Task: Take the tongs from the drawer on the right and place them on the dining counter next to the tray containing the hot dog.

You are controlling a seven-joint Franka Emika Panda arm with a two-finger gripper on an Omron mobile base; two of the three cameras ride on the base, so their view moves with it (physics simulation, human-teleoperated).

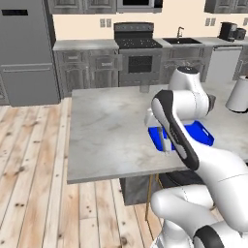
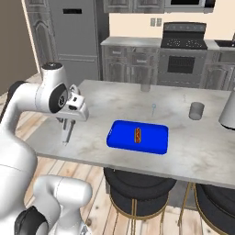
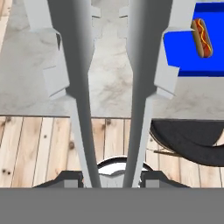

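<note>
Stools: dark round seats (image 2: pixel 137 186) stand under the near edge of the desk, on the wood plank floor (image 1: pixel 34 160).
Fingers: the fingers (image 2: pixel 68 123) are clenched on the tongs, gripping them near the joined end; the hand hangs over the near left part of the desk.
Tongs: the tongs (image 2: pixel 67 132) hang roughly upright from the fingers, tips down, close to the desk top; in the hand view the two silvery arms (image 3: pixel 83 87) run side by side with a narrow gap between them.
Desk: the pale marbled dining counter (image 2: pixel 193 151) carries everything here.
Tray: the blue tray (image 2: pixel 151 142) lies flat near the front edge of the desk, to the right of the tongs and apart from them.
Hot dog: a hot dog (image 2: pixel 137 134) lies in the middle of the tray.
Cup: a grey cup (image 2: pixel 196 110) stands further back on the desk, right of the tray.
Far wall: grey cabinets, a dark oven (image 2: pixel 182 59) and a tall fridge (image 2: pixel 75 34).
</note>
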